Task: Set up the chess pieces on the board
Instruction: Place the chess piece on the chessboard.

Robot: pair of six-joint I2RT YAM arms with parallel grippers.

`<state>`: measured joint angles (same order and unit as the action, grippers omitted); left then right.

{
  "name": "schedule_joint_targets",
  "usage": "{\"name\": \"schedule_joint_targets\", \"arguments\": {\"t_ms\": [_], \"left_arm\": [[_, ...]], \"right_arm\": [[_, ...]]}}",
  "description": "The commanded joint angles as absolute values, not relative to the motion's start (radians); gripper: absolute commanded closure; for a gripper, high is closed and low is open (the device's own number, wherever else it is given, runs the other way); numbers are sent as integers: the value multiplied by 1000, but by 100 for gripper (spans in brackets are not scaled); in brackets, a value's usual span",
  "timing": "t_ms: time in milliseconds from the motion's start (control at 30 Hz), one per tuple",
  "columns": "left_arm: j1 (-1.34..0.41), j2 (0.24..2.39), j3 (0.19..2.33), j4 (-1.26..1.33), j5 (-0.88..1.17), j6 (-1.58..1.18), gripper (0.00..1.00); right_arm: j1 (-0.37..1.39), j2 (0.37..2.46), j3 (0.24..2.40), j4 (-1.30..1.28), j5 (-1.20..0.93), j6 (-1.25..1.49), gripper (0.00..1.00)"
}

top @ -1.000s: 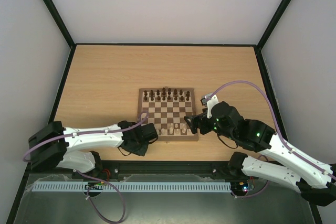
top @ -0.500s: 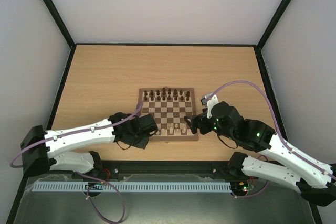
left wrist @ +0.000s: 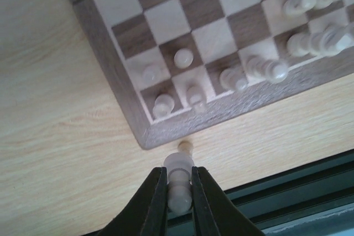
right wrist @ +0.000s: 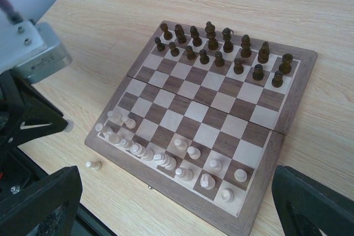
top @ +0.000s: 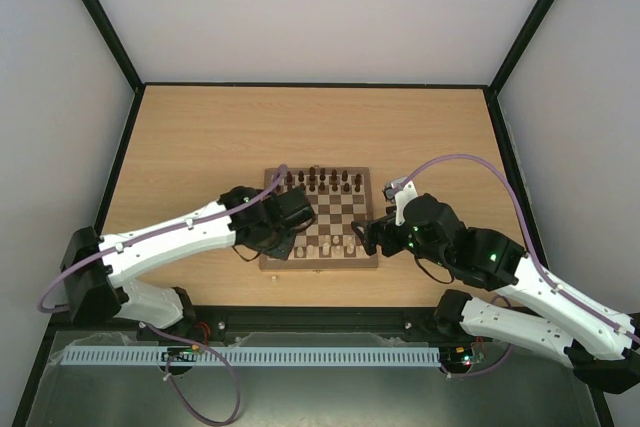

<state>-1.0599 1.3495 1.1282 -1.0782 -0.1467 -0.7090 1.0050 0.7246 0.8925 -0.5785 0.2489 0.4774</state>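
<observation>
Where the left claw is held: over the near left corner of the square wooden chessboard, which is checkered in dark brown and cream and framed by a light brown border.
Grip on the left: a small pale beige turned wooden piece is pinched between both fingers, its wide base pointing towards the board's corner.
Off the board: one pale beige wooden pawn is seen standing on the light wooden bench, just beside the near left corner and not touching the border.
Near rows: the pale beige wooden pieces are gathered here; several are crowded along the left part of the nearest row, while others are set singly on squares further right.
Far rows: the dark brown wooden pieces are lined up upright in two ranks.
Right side: the right claw is held by the board's near right corner, its fingers spread wide with nothing between them.
</observation>
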Motion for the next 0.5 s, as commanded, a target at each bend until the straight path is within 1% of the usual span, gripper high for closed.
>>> {"name": "schedule_joint_targets", "arguments": {"t_ms": [0, 467], "left_arm": [[-1041, 1420, 1234, -1126, -179, -629, 86], [-937, 1612, 1469, -1091, -182, -458, 86]], "right_arm": [[1003, 713, 881, -570, 245, 465, 5], [1003, 711, 881, -570, 246, 465, 5]]}}
